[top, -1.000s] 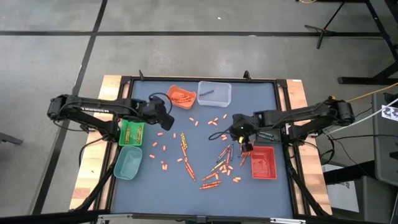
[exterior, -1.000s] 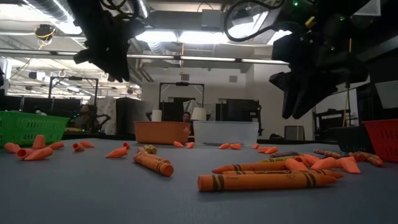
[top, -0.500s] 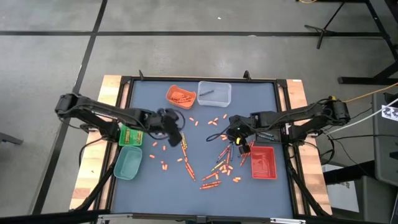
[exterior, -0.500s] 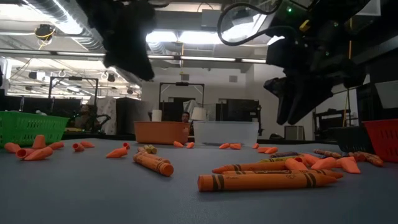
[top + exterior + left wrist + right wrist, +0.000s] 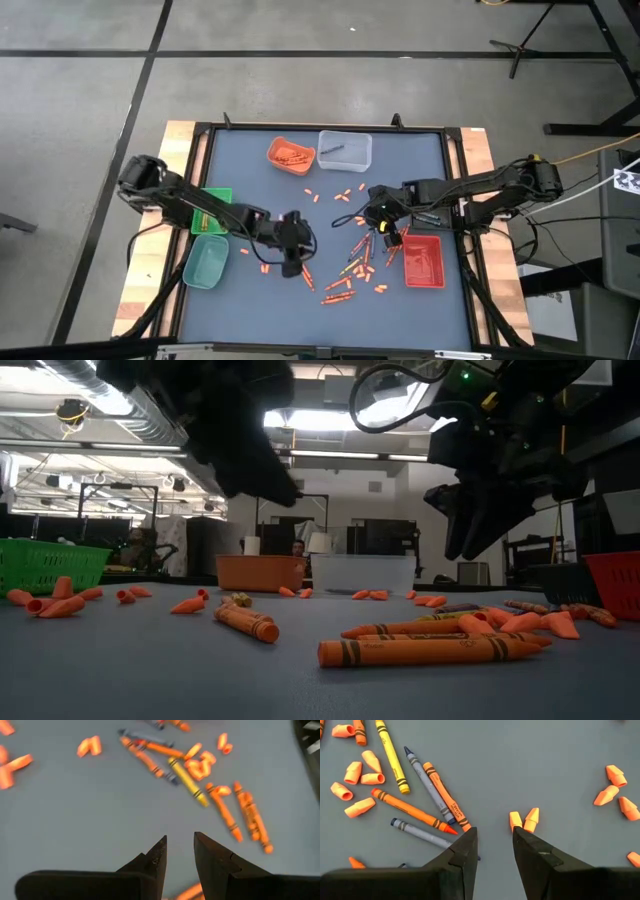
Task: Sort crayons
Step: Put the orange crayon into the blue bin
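**Both hands held open above the scattered crayons**

The thin orange, yellow and blue-grey wax crayons (image 5: 352, 268) are seen scattered over the middle and right of the dark blue-grey surface (image 5: 240, 300), mixed with short orange stubs (image 5: 262, 241). A few orange sticks lie in the orange plastic tray (image 5: 291, 155) at the far edge, and one dark stick is seen in the clear rectangular plastic tray (image 5: 345, 149) beside it. A green mesh basket (image 5: 212, 212) and a teal plastic tray (image 5: 205, 262) are placed at the left edge, a red plastic tray (image 5: 423, 260) at the right edge.

The left hand (image 5: 291, 262) is held over the loose crayons near the middle of the surface, its fingers (image 5: 156, 855) parted with nothing between them. The right hand (image 5: 380, 208) is held above the cluster just beside the red tray; its fingers (image 5: 466, 851) are likewise spread and empty, with orange, yellow and blue-grey crayons lying on the surface below. In the low view both hands are seen raised clear of the surface.
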### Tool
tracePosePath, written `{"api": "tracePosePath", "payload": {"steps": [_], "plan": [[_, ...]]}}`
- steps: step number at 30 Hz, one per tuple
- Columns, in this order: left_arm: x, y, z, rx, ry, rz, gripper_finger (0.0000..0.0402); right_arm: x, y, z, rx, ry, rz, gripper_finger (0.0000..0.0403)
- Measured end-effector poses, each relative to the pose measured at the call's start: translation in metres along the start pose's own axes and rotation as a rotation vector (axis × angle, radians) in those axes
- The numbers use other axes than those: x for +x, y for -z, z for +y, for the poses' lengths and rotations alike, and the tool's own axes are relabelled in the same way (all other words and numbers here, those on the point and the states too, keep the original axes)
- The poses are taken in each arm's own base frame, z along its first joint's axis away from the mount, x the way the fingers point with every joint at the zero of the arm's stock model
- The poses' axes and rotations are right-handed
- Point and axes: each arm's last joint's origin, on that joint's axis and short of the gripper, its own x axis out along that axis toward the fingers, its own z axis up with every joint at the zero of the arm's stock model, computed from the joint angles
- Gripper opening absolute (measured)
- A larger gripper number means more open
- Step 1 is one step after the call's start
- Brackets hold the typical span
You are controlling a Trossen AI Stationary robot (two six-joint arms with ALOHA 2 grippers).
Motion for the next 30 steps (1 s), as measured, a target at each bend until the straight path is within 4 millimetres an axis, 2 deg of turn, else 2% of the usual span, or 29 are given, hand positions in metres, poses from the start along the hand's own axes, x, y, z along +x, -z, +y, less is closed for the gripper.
{"api": "tracePosePath", "payload": {"steps": [6, 17, 24, 30], "plan": [[0.017, 0.008, -0.018, 0.022, 0.068, -0.045, 0.0082, 0.0, 0.0, 0.0, 0.0, 0.0, 0.0, 0.0122], [0.026, 0.035, -0.044, 0.092, 0.155, 0.057, 0.0082, 0.0, 0.0, 0.0, 0.0, 0.0, 0.0, 0.0122], [0.044, 0.055, -0.044, 0.12, 0.115, 0.128, 0.0082, 0.0, 0.0, 0.0, 0.0, 0.001, 0.0, 0.0122], [0.05, 0.06, -0.042, 0.126, 0.072, 0.137, 0.0082, 0.0, 0.0, 0.0, 0.0, 0.001, 0.0, 0.0122]]}}
